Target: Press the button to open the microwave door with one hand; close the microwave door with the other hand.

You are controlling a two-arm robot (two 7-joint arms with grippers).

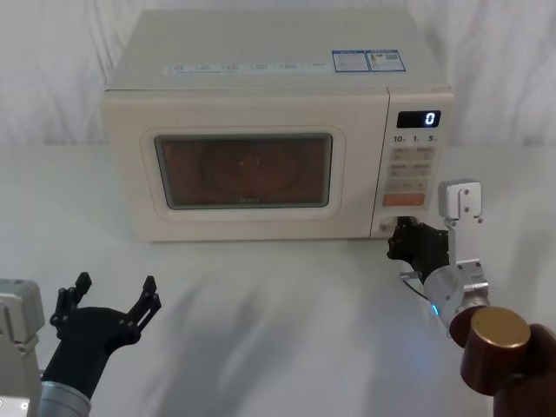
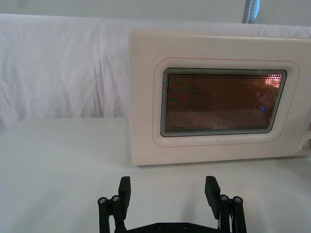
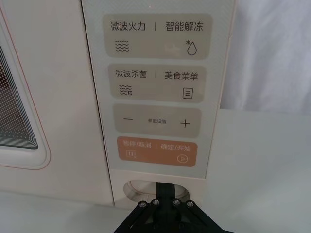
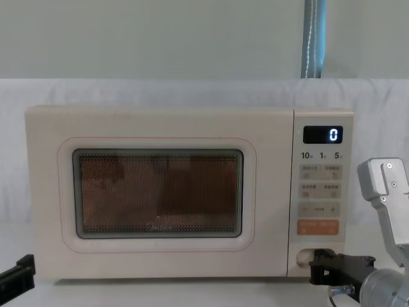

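Right pincer (image 3: 164,200), tips together, pressed on button (image 3: 137,188) below orange key (image 3: 156,151). Microwave door (image 4: 160,195) flush, not yet sprung (opening remains). Left pincer (image 2: 168,195) spread, waiting over surface (image 1: 278,321).

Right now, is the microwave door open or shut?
Shut: the door sits flush with the control panel, though the right claw is at the button.

We see the microwave door (image 1: 243,169) shut flush with the oven front: a wide cream panel with a dark mesh window and a thin pink outline. The button (image 3: 146,188), a cream oval, sits at the panel's foot, right of that door, under the orange key.
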